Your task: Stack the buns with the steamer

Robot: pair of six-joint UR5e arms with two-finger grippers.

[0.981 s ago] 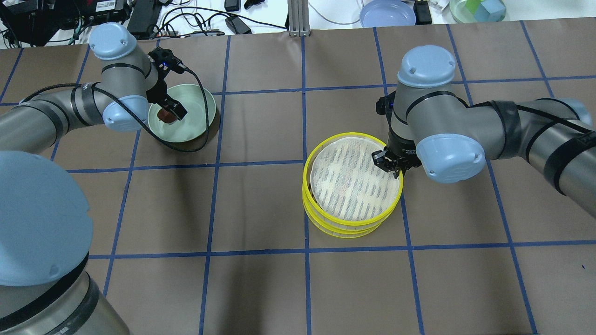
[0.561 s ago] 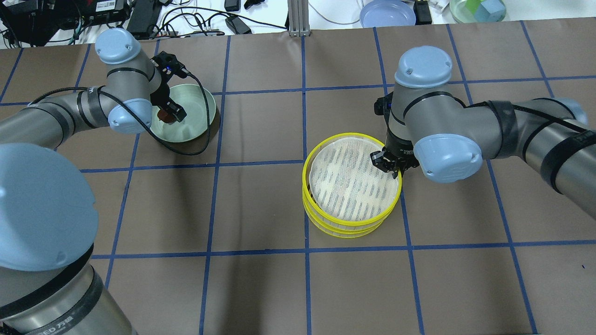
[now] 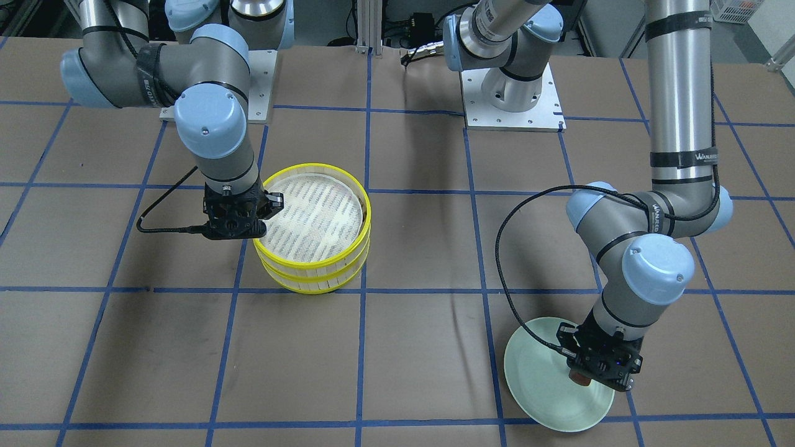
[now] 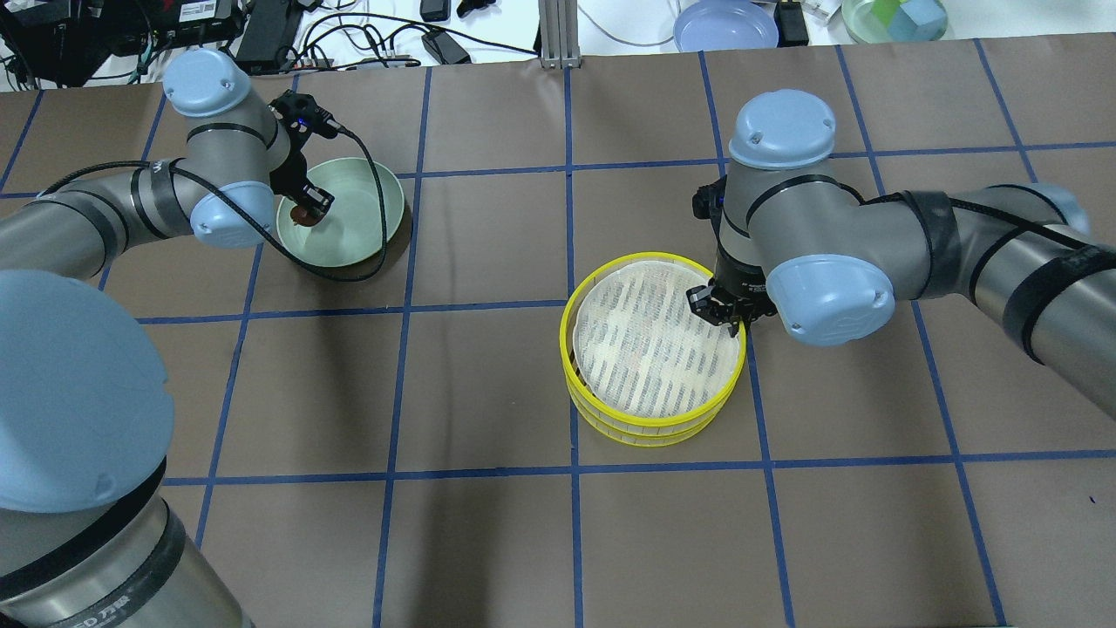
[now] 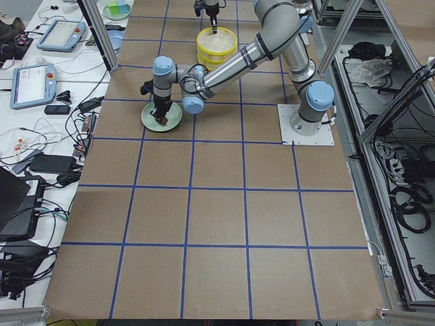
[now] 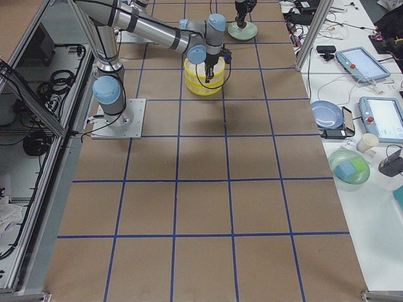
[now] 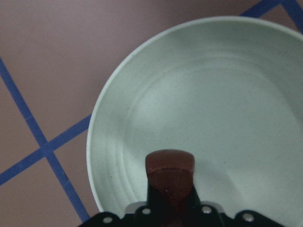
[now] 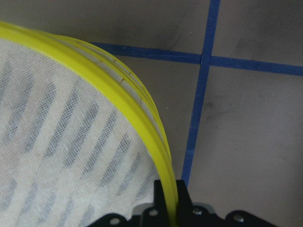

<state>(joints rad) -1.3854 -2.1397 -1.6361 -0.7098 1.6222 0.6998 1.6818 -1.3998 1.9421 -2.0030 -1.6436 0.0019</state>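
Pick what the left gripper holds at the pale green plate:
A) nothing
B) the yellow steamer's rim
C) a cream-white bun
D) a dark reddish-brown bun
D: the left wrist view shows the dark reddish-brown bun clamped in the left gripper over the pale green plate. The yellow steamer has its rim pinched by the right gripper instead.
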